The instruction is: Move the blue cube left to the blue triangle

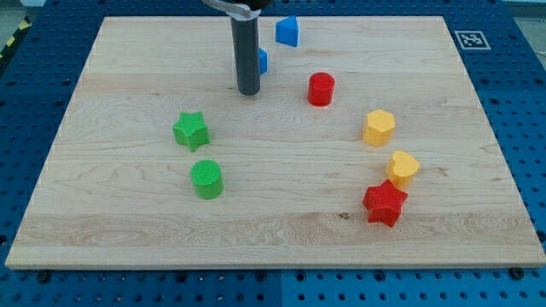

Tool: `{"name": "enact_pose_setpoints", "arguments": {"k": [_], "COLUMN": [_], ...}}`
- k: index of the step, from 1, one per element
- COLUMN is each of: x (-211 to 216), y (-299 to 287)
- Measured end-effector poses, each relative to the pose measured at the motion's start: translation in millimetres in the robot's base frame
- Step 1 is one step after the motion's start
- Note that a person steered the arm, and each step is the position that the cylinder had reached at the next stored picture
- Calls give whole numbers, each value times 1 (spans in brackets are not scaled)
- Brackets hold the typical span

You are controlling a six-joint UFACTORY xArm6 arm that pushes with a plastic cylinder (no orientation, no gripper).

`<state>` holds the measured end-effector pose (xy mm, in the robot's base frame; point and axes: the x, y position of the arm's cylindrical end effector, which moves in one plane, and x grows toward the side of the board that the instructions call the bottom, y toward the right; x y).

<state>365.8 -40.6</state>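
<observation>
The blue cube (264, 60) sits just up-right of my tip (248, 92); the blue triangle (287, 31) lies farther up-right on the bench (128, 243).

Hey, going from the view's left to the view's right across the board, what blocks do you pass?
Green star → green cylinder → my tip, with a blue block partly hidden behind the rod → blue block near the top edge → red cylinder → yellow hexagon, red star, yellow heart.

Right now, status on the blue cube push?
My tip down on the board, at the view's top. Blue cube mostly hidden behind the rod, contact unclear. Blue triangle up and to the view's right of it. Nothing between them.
</observation>
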Motion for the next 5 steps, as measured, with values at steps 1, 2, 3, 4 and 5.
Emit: {"name": "enact_pose_setpoints", "arguments": {"k": [1,2,3,4,5], "x": [-6,-31,-53,-72,-78], "y": [1,1,1,1,1]}}
